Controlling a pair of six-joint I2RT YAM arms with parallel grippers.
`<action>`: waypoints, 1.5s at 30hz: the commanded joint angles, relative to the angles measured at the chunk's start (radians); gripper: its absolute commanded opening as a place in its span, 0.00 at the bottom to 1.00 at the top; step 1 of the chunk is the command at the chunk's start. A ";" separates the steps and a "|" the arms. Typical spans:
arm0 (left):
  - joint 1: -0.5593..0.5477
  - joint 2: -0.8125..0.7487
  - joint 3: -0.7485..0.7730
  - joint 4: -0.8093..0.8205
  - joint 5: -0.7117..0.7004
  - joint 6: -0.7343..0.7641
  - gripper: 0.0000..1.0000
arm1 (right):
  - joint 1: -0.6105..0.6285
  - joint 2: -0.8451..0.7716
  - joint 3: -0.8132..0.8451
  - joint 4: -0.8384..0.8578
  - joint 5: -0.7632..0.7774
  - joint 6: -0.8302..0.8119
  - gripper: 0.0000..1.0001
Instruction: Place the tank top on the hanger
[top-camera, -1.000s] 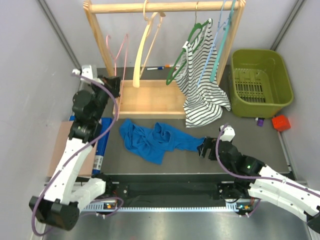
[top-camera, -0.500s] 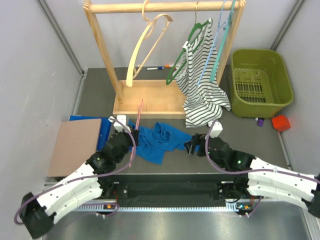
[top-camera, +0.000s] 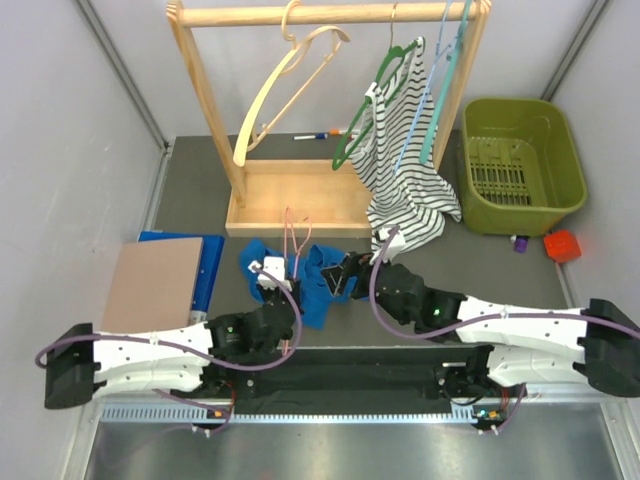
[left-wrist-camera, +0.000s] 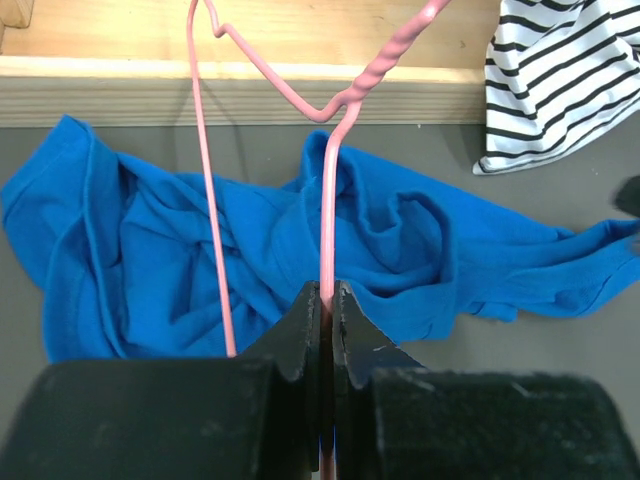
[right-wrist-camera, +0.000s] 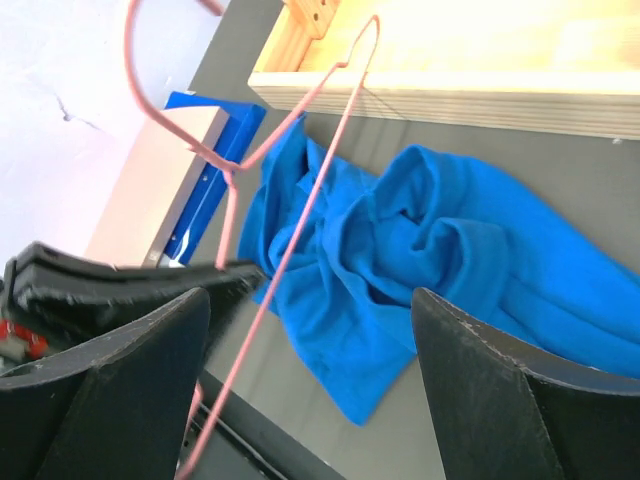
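The royal-blue tank top (top-camera: 318, 283) lies crumpled on the dark table in front of the wooden rack's base. It also shows in the left wrist view (left-wrist-camera: 400, 240) and the right wrist view (right-wrist-camera: 430, 250). My left gripper (top-camera: 284, 292) is shut on the thin pink wire hanger (top-camera: 290, 235) and holds it over the tank top's left half. The wire runs up between the closed fingertips in the left wrist view (left-wrist-camera: 326, 220). My right gripper (top-camera: 342, 275) is open and empty, well above the tank top's right half. The pink hanger (right-wrist-camera: 330, 150) crosses its view on the left.
A wooden rack (top-camera: 300, 195) stands behind, with a cream wooden hanger (top-camera: 285, 80), a green hanger (top-camera: 375, 110) and a striped top (top-camera: 405, 190) hung on it. A green basket (top-camera: 520, 165) and a red block (top-camera: 562, 245) are at the right. A brown board (top-camera: 155, 285) lies at the left.
My left arm carried the pink hanger from the rack's left post down to the near middle, over the tank top. My right gripper moved left over the tank top. The cream hanger swung.
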 joint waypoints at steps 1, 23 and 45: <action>-0.062 0.090 0.066 0.074 -0.112 -0.078 0.00 | 0.032 0.081 0.074 0.139 0.014 0.002 0.80; -0.212 0.180 0.112 0.135 -0.160 -0.064 0.00 | 0.032 0.393 0.244 0.138 0.073 -0.047 0.28; -0.015 -0.055 0.069 0.116 0.389 0.194 0.87 | -0.131 -0.171 -0.073 -0.049 0.004 -0.162 0.00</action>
